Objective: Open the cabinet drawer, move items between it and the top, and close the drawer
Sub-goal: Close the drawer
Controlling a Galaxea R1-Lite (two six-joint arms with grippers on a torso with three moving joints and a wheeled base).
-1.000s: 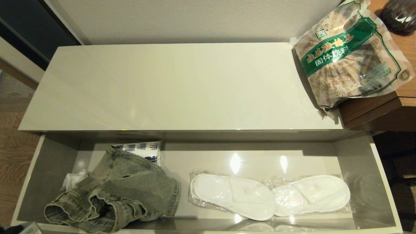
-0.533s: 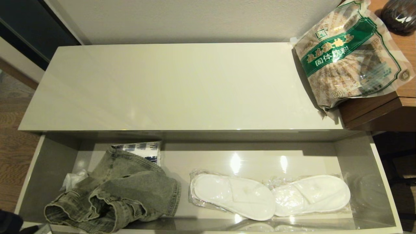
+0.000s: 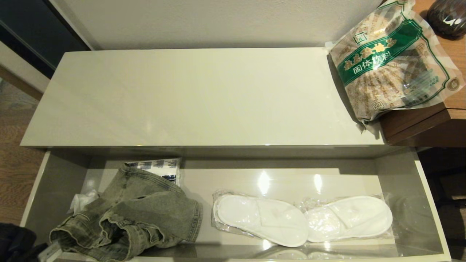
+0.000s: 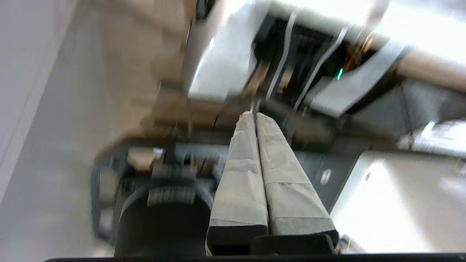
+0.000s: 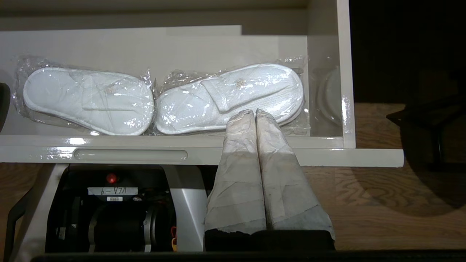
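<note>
The cabinet drawer (image 3: 429, 203) stands pulled out below the glossy cream top (image 3: 196, 98). A faded grey-green denim garment (image 3: 138, 218) lies crumpled in the drawer's left end. The clear bag of brown granules (image 3: 393, 62), with a green band, rests at the top's right end and overlaps the wooden table. My left arm (image 3: 16, 242) shows as a dark shape at the drawer's front left corner; the left gripper (image 4: 254, 114) is shut and empty. The right gripper (image 5: 255, 112) is shut and empty, in front of the drawer's face (image 5: 346, 157) near its right end.
Two white slippers in clear plastic (image 3: 302, 218) lie in the drawer's middle and right. A blue-and-white packet (image 3: 160, 167) and crumpled white material (image 3: 82, 201) sit beside the denim. A wooden table (image 3: 418, 123) with a dark round object (image 3: 447, 16) adjoins the cabinet's right side.
My left arm has risen further into the lower left corner of the head view. The drawer, denim, slippers and bag have not moved.
</note>
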